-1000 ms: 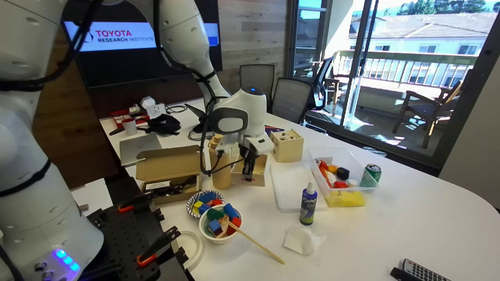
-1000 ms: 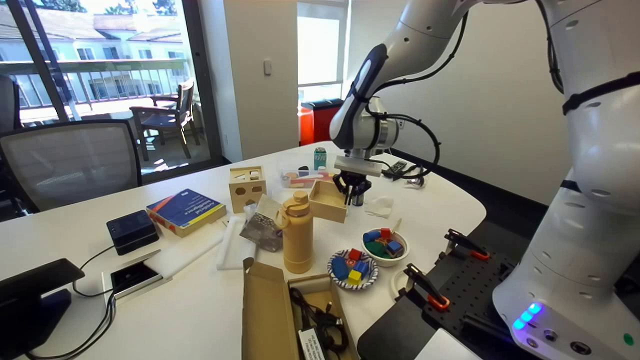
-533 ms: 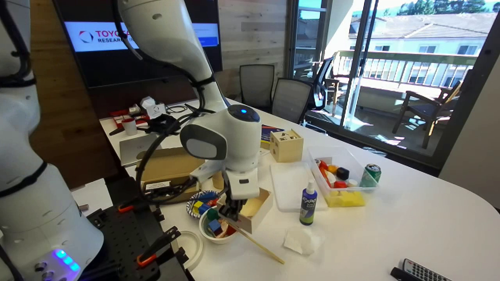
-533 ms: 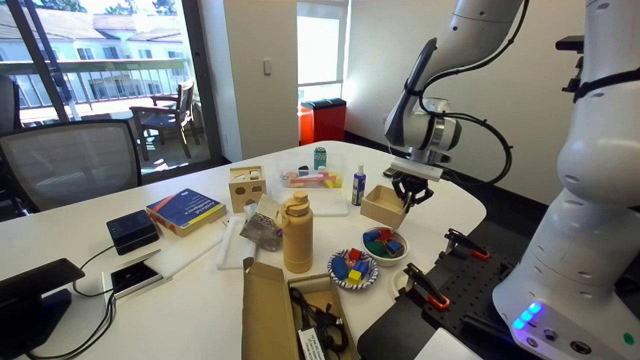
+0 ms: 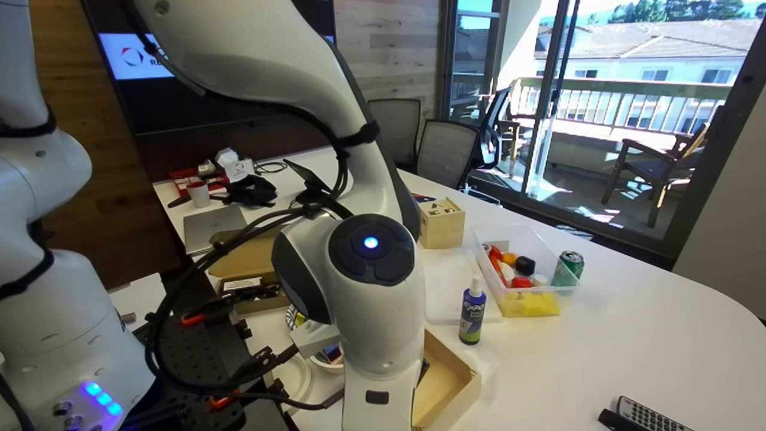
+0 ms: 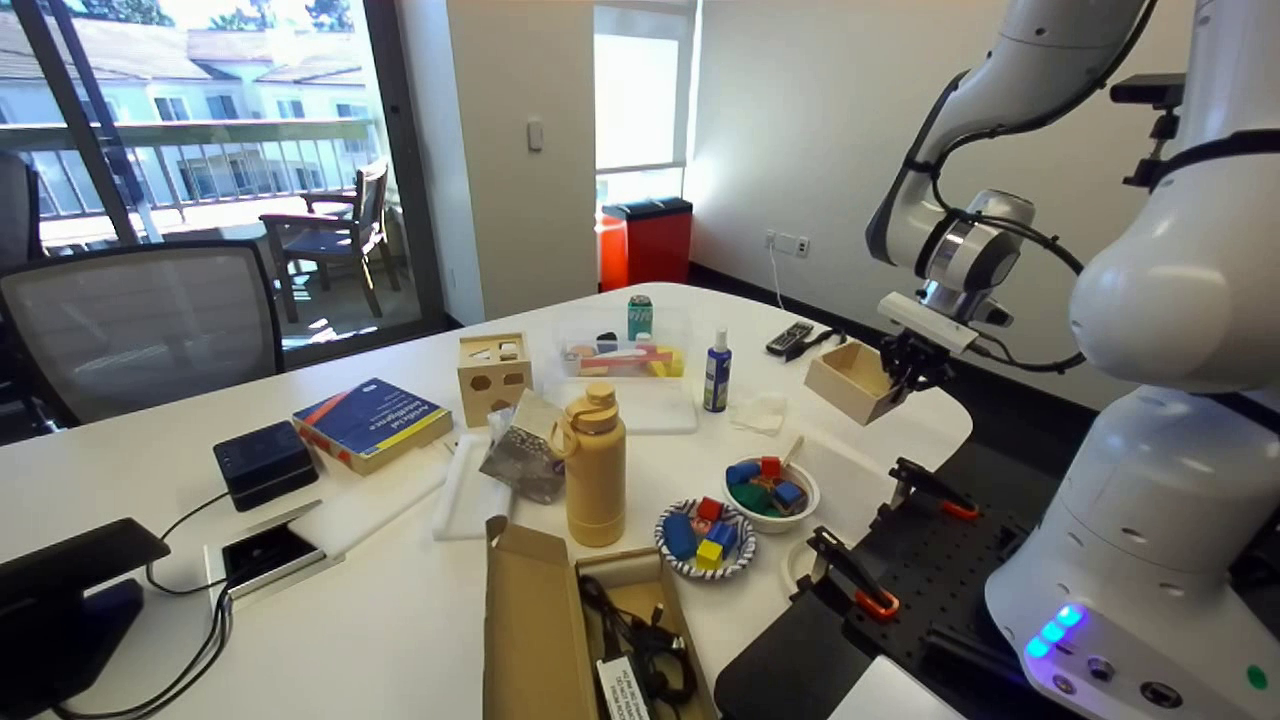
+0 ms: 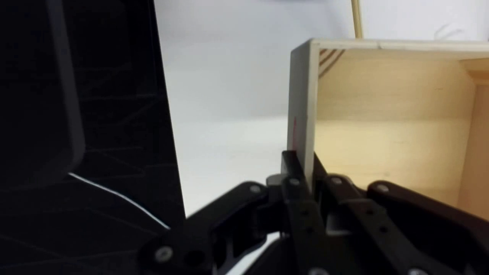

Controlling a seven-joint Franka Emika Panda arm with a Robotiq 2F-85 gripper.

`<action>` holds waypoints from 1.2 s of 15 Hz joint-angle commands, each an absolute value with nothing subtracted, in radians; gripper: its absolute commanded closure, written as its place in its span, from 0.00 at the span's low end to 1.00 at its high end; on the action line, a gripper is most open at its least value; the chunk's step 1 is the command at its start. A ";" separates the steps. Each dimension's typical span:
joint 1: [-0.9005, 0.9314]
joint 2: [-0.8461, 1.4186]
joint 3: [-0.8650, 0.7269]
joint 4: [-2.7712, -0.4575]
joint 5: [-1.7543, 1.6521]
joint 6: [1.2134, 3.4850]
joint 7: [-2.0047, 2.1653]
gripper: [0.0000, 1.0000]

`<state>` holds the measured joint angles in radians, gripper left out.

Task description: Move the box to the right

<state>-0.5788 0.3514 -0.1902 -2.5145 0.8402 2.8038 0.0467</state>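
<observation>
The light-tan square box shows in both exterior views [image 5: 444, 383] [image 6: 842, 390] and in the wrist view [image 7: 389, 88]. It is open at the top, with pale walls. My gripper [image 7: 305, 162] is shut on one wall of it, one finger outside and one inside. In an exterior view the gripper [image 6: 903, 385] is at the box's right side, near the rounded table edge. The box looks tilted there and seems held above the table. In an exterior view the arm's wrist hides the gripper and part of the box.
A white bowl [image 6: 772, 523] and a patterned bowl [image 6: 742, 553] hold coloured blocks. A spray bottle [image 5: 472, 317], a tissue [image 6: 760, 412] and a remote [image 6: 790, 338] are near the box. A tan bottle [image 6: 596, 470] and a brown carton [image 6: 530, 620] stand farther off.
My gripper has carried the box from beside the tan bottle, past the spray bottle and bowls, toward the rounded table end near the remote. It stays shut on the box wall.
</observation>
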 commanded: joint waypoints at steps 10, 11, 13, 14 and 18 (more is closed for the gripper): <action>-0.565 0.750 -0.197 -2.131 0.847 2.750 0.178 0.98; -0.560 0.778 -0.195 -2.106 0.848 2.753 0.186 0.98; -0.568 0.787 -0.190 -2.102 0.870 2.772 0.187 0.68; -0.579 0.784 -0.181 -2.102 0.890 2.785 0.181 0.68; -0.590 0.727 -0.178 -2.144 0.968 2.833 0.135 0.39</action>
